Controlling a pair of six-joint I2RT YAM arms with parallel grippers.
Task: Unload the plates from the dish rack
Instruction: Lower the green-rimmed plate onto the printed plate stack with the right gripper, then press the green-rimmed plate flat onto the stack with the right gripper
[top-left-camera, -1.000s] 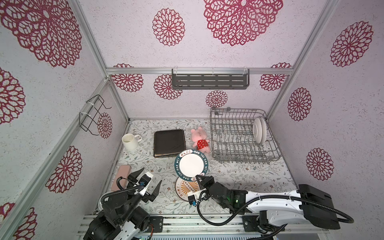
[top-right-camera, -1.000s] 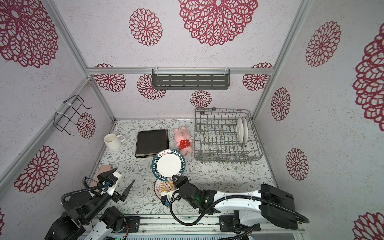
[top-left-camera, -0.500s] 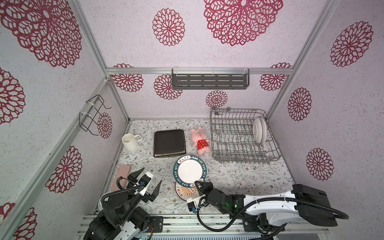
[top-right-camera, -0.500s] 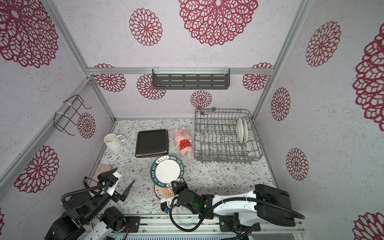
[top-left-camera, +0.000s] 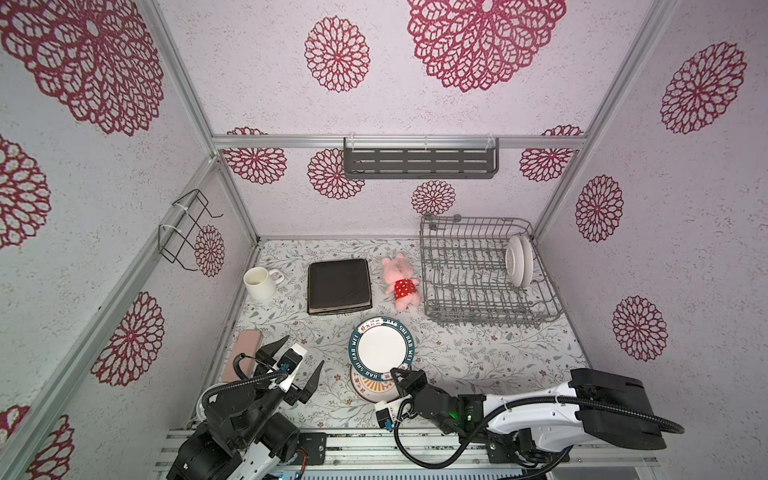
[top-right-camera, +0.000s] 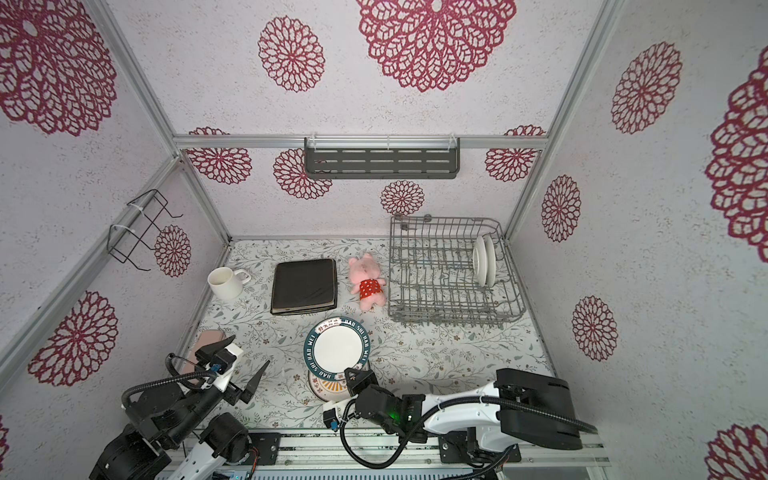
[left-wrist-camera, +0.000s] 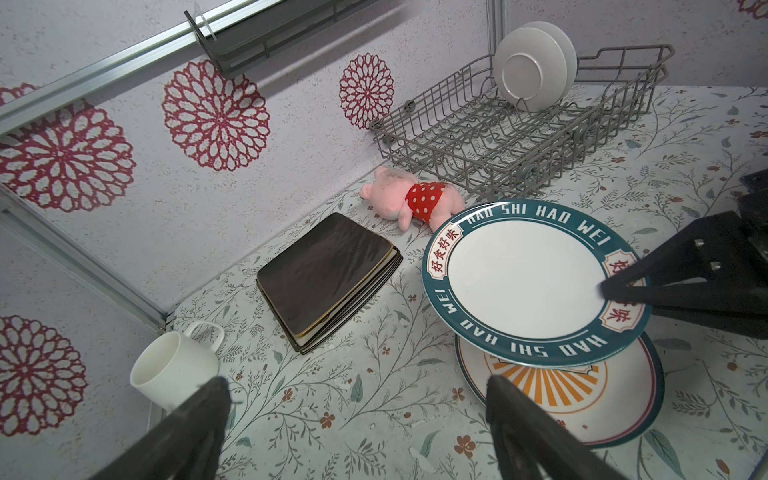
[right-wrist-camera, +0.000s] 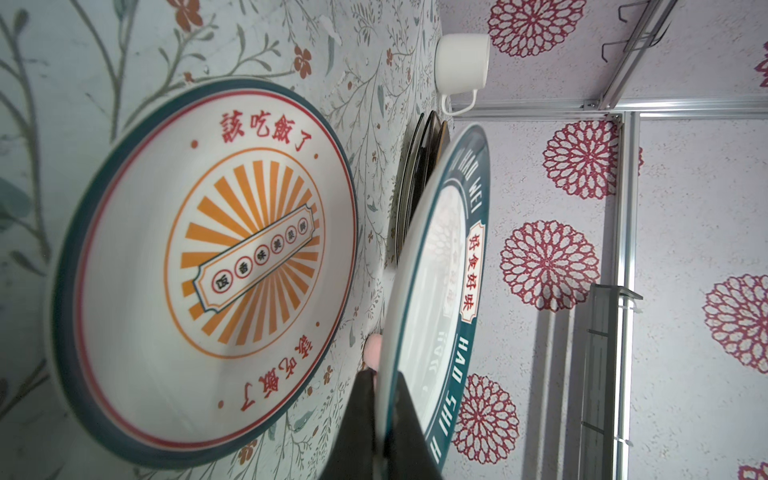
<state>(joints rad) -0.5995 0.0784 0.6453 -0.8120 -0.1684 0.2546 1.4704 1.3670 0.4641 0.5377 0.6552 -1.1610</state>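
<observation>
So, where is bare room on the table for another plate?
The widest bare patch of the table lies in front of the dish rack, right of the teal-rimmed plate. A smaller one lies between mug, dark square plates and left pincer. Crowded: the front middle, where the right pincer holds that plate over the sunburst plate.

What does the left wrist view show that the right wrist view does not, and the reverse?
Only the left wrist view: the dish rack with two white plates upright in it, and the open left hand. Only the right wrist view: the black wire holder on the wall. Both: the teal-rimmed plate pinched at its rim by the right hand, over the sunburst plate; also the mug and the dark square plates.
</observation>
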